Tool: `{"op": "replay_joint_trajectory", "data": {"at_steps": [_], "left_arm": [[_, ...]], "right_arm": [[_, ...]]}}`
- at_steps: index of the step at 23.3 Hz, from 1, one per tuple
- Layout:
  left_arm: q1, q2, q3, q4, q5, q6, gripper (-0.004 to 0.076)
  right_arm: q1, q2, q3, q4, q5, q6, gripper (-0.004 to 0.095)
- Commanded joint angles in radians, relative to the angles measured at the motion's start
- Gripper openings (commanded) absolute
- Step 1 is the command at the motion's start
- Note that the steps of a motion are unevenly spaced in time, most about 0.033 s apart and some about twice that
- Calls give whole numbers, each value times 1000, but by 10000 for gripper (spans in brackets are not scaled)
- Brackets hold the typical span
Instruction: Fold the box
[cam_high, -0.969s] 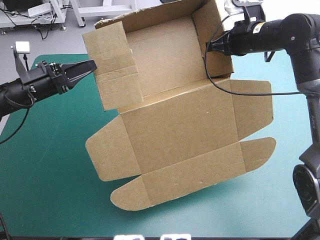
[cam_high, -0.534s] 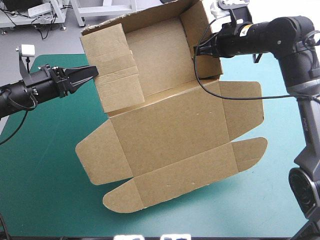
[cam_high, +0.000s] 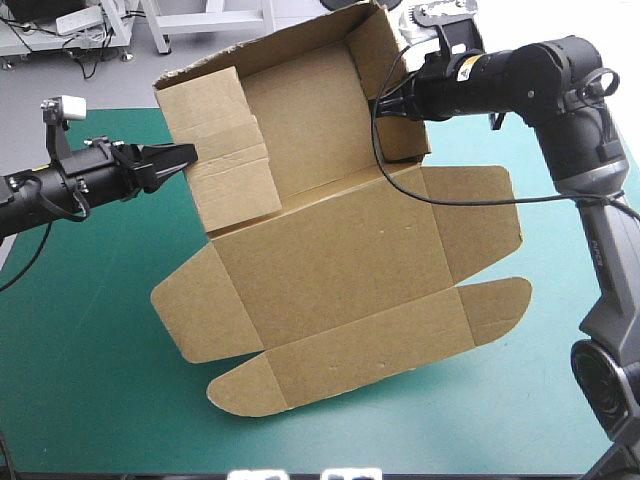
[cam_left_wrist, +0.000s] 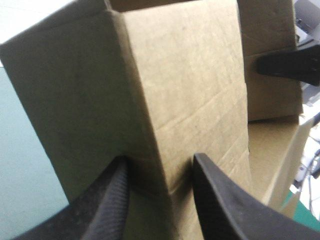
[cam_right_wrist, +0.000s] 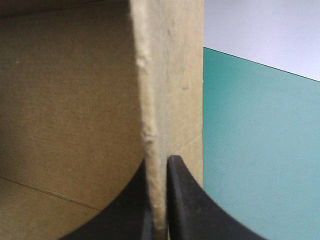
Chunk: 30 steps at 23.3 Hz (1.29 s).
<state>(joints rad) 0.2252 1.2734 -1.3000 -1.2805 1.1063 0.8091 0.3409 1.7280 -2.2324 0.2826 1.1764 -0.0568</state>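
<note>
Pinching one wall, the right hand holds the box.

The brown box is held askew above the teal-green surface, its far part raised into walls, lid and flaps flat toward the near edge, with the left pincer at the left wall's outer face and the right pincer at the right wall.
</note>
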Motion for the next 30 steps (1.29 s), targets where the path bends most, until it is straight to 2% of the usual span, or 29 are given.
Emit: {"op": "replay_joint_trajectory", "data": {"at_steps": [1,3,5,8,11,15,18,21,25,30], "left_arm": [[-107,-28,-30,25,-180,-9,296],[-172,-17,-28,69,-278,-9,278],[-214,0,-28,73,-355,-9,222],[-237,23,-28,121,-417,-6,-7],[-237,29,-28,129,-423,-6,-10],[-237,31,-52,182,-382,-37,-10],[-237,42,-115,387,-330,-181,-10],[-237,82,-221,608,-231,-346,-10],[-237,150,-273,692,-144,-433,-10],[-237,264,-278,760,-36,-498,-10]], "right_arm": [[8,-47,-28,122,-88,20,2],[8,-47,-28,146,-88,20,2],[8,-47,-28,169,-86,20,2],[8,-47,-28,169,-76,20,2],[8,-47,-28,137,-34,25,2],[8,-26,-28,-17,79,89,2],[8,-13,10,-33,79,117,2],[8,4,125,-46,76,121,2],[8,34,319,-92,31,139,2],[8,74,441,-101,-59,139,2]]}}
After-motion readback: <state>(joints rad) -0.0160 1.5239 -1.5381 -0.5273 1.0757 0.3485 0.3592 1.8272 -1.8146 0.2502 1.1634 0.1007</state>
